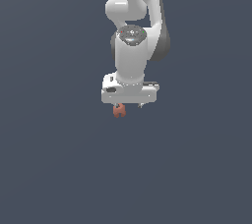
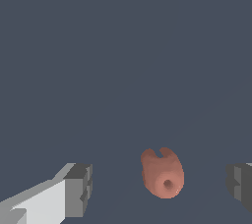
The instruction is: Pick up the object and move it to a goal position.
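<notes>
The object (image 2: 162, 173) is a tiny orange-red lump with a rounded body and a notch between two short legs. In the wrist view it lies between my two grey fingertips (image 2: 78, 188), touching neither and a little closer to the right finger (image 2: 240, 184). My gripper (image 2: 158, 186) is open with a wide gap. In the exterior view the white gripper (image 1: 129, 105) points straight down, and the object (image 1: 118, 111) shows just below its hand, toward the exterior view's left.
A plain dark grey-blue surface (image 1: 59, 169) fills both views. The white arm (image 1: 132, 46) rises above the gripper at the top middle of the exterior view. No other objects show.
</notes>
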Available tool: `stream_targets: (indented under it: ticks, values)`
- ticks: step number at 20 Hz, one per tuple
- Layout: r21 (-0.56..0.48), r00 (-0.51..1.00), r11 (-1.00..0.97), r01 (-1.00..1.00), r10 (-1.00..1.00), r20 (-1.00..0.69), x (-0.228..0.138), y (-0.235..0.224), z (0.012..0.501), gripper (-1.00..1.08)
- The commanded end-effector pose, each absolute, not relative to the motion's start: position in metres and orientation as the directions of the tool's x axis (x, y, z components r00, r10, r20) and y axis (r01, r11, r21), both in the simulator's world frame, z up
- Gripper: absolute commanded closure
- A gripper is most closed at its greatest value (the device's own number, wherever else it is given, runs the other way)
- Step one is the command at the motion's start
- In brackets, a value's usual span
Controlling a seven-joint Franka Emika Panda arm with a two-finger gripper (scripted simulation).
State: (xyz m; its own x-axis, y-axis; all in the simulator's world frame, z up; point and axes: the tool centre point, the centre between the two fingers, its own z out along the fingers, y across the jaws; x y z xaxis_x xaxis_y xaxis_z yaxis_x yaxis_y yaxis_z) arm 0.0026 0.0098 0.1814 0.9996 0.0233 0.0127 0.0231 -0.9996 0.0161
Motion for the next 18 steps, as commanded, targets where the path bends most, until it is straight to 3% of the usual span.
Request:
stream_targets:
  ticks: [1, 18]
  values:
    - [0.016, 1.000, -1.000, 0.023, 0.023, 0.013, 0.003, 0.010, 0.181, -0.92]
    - [0.011, 1.000, -1.000, 0.004, 0.004, 0.017, -0.002, -0.018, 0.176, -0.92]
